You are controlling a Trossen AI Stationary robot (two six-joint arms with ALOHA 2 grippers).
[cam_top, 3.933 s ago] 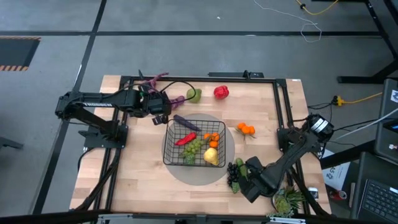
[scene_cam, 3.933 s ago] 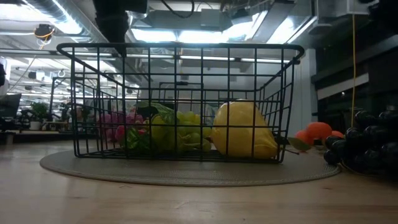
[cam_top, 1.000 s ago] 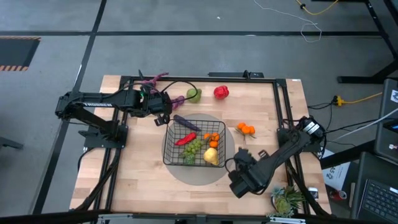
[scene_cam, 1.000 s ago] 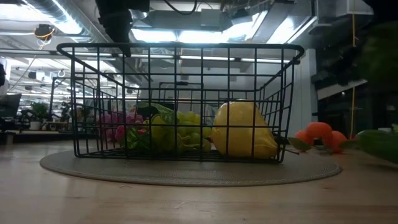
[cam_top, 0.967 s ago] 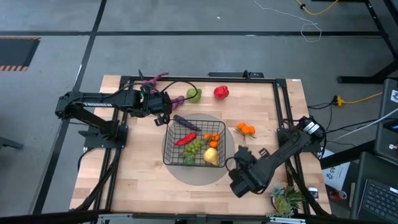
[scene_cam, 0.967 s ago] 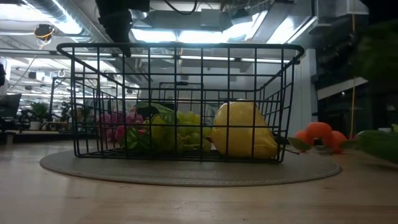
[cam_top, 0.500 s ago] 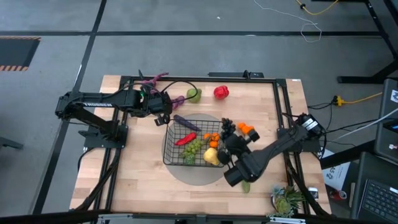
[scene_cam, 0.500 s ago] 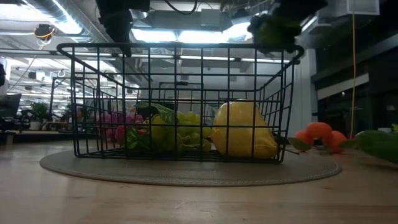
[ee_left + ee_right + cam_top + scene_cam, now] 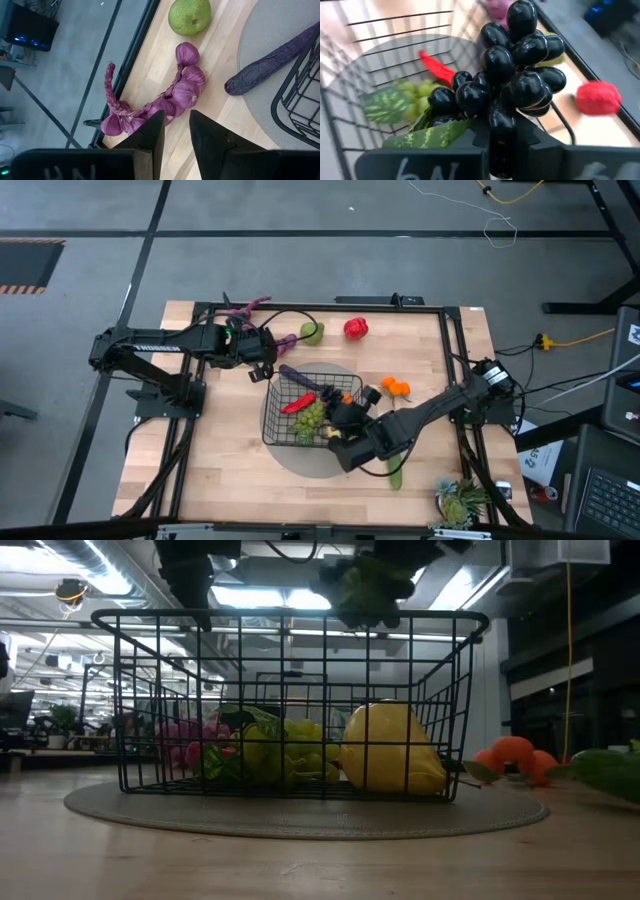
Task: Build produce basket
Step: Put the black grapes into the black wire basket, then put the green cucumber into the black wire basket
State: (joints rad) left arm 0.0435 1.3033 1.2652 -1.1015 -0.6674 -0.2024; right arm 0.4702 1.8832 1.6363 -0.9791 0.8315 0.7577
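The black wire basket (image 9: pixel 282 420) stands on a round grey mat (image 9: pixel 300 460) and holds a red chili (image 9: pixel 299 402), green grapes, oranges and a lemon (image 9: pixel 392 750). My right gripper (image 9: pixel 345 430) hovers over the basket's near right part, shut on the dark grapes (image 9: pixel 515 85). A purple eggplant (image 9: pixel 300 376) leans on the basket's far left rim. My left gripper (image 9: pixel 176 125) waits by that corner, its fingers slightly apart. The pear (image 9: pixel 312 332), red pepper (image 9: pixel 355 329), three oranges (image 9: pixel 397 388), cucumber (image 9: pixel 394 475) and purple string (image 9: pixel 170 95) lie on the table. My right gripper holds the dark grape bunch by its leafy end (image 9: pixel 492 127), pinched between the two fingers; the grapes themselves hide the fingertips. It comes slanting from the table's near right. The bunch is lifted clear and juts out past the fingers above the basket's rim (image 9: pixel 365 585).
A spiky potted plant (image 9: pixel 455 502) stands at the table's near right corner. A black frame rail (image 9: pixel 300 307) runs around the table's edges. Bare wood lies left of the mat (image 9: pixel 225 450).
My right gripper has carried the dark grapes up from the table's near right side and leftward, across the basket's right rim, until they hang over the basket. The cucumber beside where they lay has stayed in place.
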